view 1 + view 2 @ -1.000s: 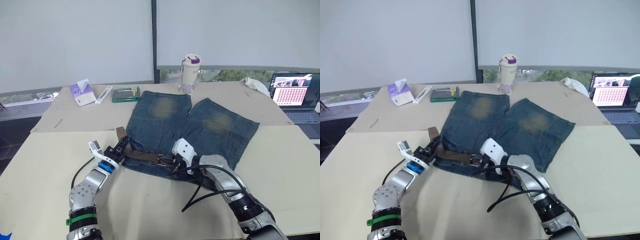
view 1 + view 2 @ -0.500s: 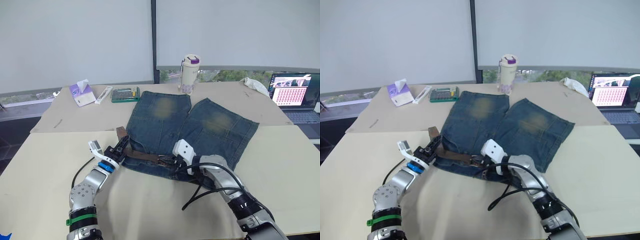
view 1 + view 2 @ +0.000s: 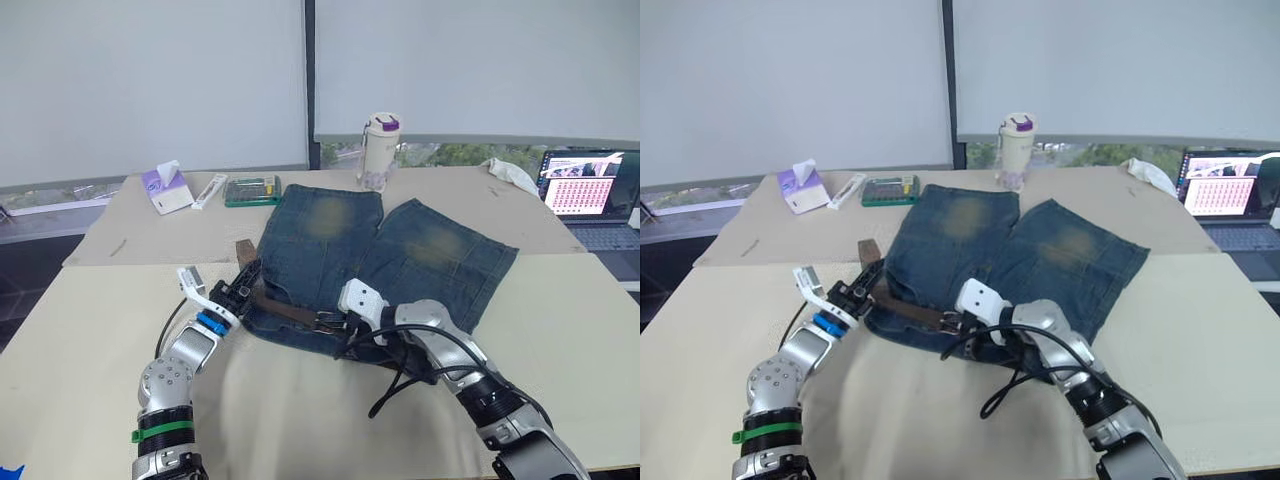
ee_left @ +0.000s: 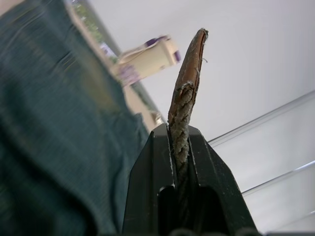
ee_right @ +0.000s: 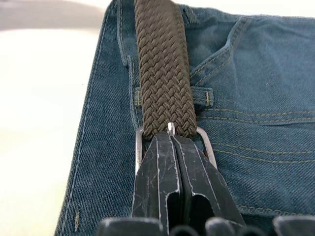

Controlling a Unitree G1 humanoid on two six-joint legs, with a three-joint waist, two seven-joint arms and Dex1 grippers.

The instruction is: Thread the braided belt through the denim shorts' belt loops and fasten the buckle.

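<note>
Two pincers: both sit at the waistband of the shorts (image 3: 380, 255), one at each end of the belt (image 3: 290, 312).
Shorts: they lie flat on the worktop (image 3: 100, 330), legs pointing away from the robot, waistband on the near side.
Belt: it lies along the waistband, from the shorts' left corner to about the middle. In the right wrist view it lies over a loop (image 5: 203, 95).
Belt tip: the brown end sticks up past the left corner of the shorts (image 3: 243, 250).
Left pincer (image 3: 243, 287): its two black fingers (image 4: 147, 182) are squeezed tight on the belt near the tip. In the left wrist view the strap stands on edge between them and pokes out past the fingertips.
Right pincer (image 3: 335, 324): it is at the buckle (image 5: 139, 147). Its fingers (image 5: 162, 182) are pressed together with no gap. The pin shows just past the fingertips, and the silver frame shows on both sides of them. I cannot tell if the fingers really hold the buckle or only rest on it.
Buckle: it lies on the waistband, at the belt's right end.
Far side of the worktop: a cup (image 3: 379, 148) with a purple lid stands past the shorts. A tissue box (image 3: 165, 188), a white tube (image 3: 208, 190) and a green case (image 3: 251, 189) lie to the left.
Far right: an open laptop (image 3: 588, 190), and a white cloth (image 3: 512, 172) near it.
</note>
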